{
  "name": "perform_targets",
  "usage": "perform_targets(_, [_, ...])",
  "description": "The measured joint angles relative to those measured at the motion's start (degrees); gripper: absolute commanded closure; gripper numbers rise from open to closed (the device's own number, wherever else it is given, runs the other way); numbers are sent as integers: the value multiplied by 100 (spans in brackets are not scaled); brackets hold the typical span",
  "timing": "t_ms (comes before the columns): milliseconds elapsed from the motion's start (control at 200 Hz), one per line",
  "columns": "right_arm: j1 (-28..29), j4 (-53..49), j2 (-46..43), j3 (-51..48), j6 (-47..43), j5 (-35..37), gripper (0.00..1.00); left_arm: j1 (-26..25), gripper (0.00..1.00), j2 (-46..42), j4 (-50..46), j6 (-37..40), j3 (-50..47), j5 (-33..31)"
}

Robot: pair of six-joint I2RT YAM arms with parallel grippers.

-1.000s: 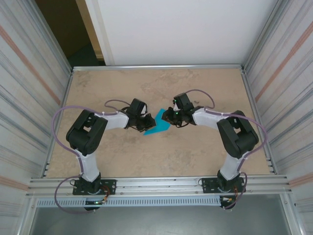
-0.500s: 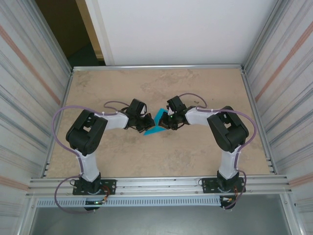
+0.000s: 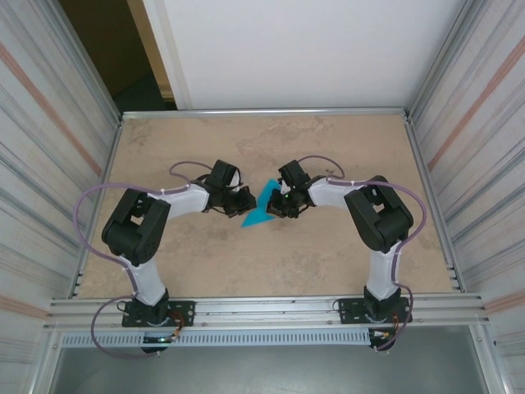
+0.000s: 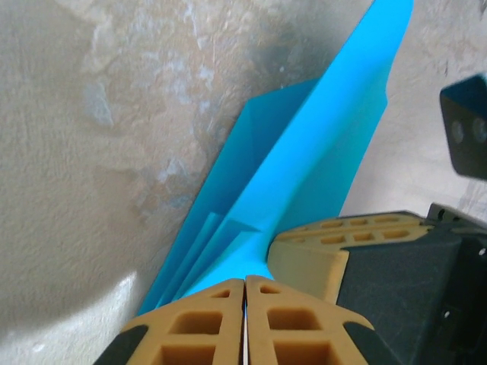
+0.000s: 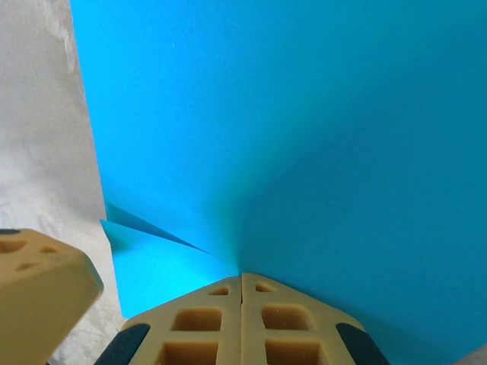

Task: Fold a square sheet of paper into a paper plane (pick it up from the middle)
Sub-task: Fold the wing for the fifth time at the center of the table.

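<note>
One paper plane (image 3: 258,213), one table (image 3: 328,263)

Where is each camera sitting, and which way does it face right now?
Top external: fixed above and behind the arm bases, looking down on the marbled beige table; both arms show, left hand and right hand meeting at the creased teal-blue paper sheet.
Left wrist: on the left wrist, looking along its slightly open hand at the sheet's folds; part of the right hand beside it.
Right wrist: on the right wrist, close against the sheet; its shut hand below.
Shared: both wrist views show the pinched sheet.
</note>
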Motion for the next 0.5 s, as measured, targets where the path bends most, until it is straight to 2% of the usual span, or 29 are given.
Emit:
perform_targets(175, [-2,-37,31,63,-2,-2,95,-15,91,179,-251,144,129,31])
perform_targets(276, [-24,-35,28,63,2,-20,90,-9,91,258,-354,142,144,-74])
perform_targets(371, [-74,79,-103,-28,33,-20,78,2,91,308,-367,98,136,-129])
perform_targets(501, [-234,348,-782,-426,186,111,59,37,91,306,-87,-151,-42,-85])
